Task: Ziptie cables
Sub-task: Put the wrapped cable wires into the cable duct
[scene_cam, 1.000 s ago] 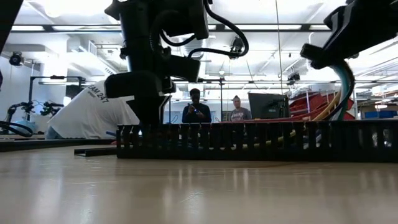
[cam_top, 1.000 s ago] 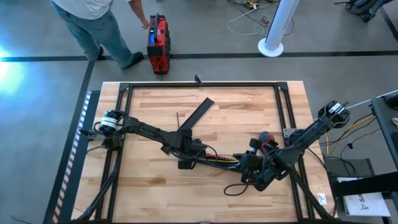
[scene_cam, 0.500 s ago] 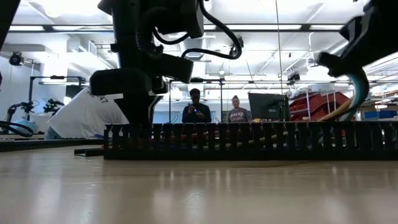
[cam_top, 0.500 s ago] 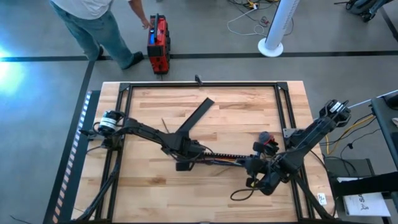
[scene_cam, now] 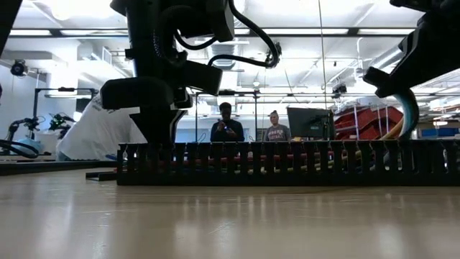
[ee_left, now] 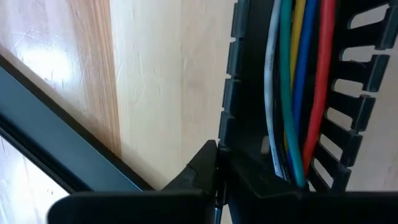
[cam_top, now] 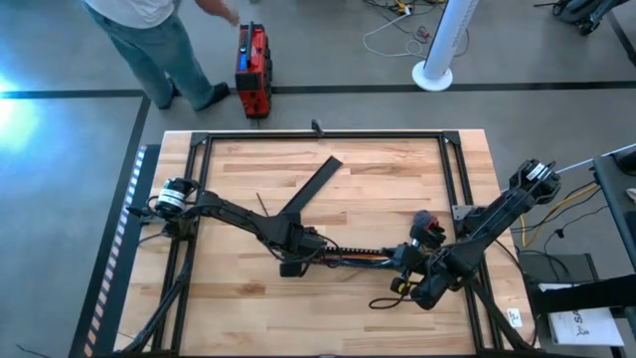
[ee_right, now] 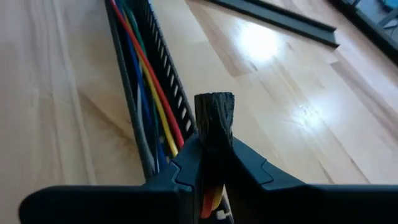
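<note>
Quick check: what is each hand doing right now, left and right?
Left hand: closed on the slotted bar holding the cables.
Right hand: closed on the cables' end.

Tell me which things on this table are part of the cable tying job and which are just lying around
In the job:
cables, lying in the slotted black duct
left gripper at one end of the duct
right gripper at its other end

Lying about:
loose black bar
red toolbox on the floor
white pole base
</note>
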`<state>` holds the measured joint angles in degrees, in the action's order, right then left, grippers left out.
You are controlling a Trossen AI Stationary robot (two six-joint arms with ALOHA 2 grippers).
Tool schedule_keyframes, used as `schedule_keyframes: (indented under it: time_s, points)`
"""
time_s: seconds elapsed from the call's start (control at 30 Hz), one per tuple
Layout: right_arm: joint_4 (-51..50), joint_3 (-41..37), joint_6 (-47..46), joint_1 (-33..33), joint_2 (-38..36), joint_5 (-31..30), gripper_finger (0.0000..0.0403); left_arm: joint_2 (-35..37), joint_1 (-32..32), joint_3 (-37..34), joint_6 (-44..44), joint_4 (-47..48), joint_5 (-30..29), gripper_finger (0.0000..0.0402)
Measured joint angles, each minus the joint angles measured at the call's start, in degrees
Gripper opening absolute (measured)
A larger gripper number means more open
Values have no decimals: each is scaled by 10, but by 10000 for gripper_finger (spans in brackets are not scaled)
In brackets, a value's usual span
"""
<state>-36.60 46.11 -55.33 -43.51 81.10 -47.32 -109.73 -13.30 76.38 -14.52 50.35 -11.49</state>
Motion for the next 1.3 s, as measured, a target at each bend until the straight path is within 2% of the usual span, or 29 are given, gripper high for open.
schedule_keyframes:
  time_s: [0.2, 0.43, 0.57, 0.73, 0.97, 1.17, 1.3]
  points:
    - [-5, 0, 11, 0, -20, -5, 82, 0, 0, 0, -3, -1, 0, 1]
    - [-15, 0, 30, -1, -79, 32, 160, 0, 0, 0, -10, -2, 0, 1]
    - [-28, 0, 35, -1, -109, 77, 171, 0, 0, 0, -14, -3, 0, 1]
    - [-51, 0, 33, -5, -110, 165, 131, 0, 0, 0, -17, -3, 0, 1]
    - [-145, -9, -44, -5, -62, 213, 12, 0, -1, 0, -27, -3, 1, 1]
    - [-144, -14, -48, -4, -11, 248, 12, 0, -3, 0, -30, -5, 0, 1]
    - [-142, -14, -48, -3, 29, 233, 2, -1, -3, 0, -32, -13, 1, 1]
